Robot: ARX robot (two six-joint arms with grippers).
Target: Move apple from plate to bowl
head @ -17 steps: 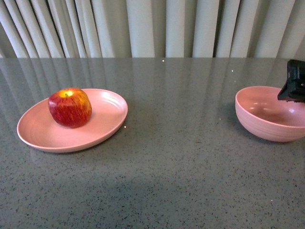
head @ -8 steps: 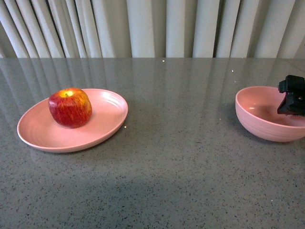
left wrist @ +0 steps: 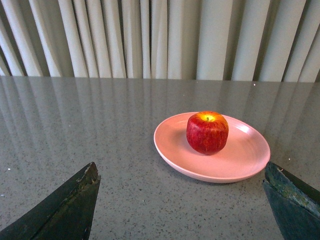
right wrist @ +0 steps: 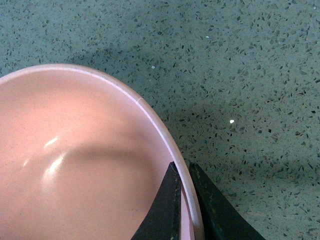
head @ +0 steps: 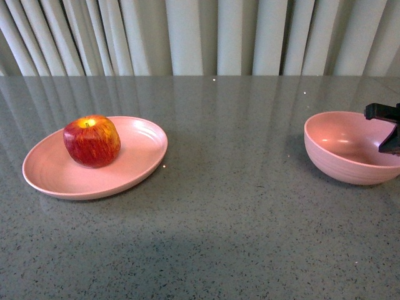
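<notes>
On the plate (head: 134, 169) the apple (head: 92, 141) sits untouched, well apart from the bowl (head: 344, 165). Right hand (right wrist: 182, 172) pinches the bowl's rim; left hand (left wrist: 181, 170) stands wide, empty. Risk: a tug there would tip the bowl.

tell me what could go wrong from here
1. The right pincer straddles the bowl rim, one finger inside and one outside. Pulling or lifting could tip the bowl or drag it across the glossy speckled tabletop.
2. The round apple sits loose on the shallow plate. An off-centre approach by the open left pincer might nudge it so that it rolls off.
</notes>
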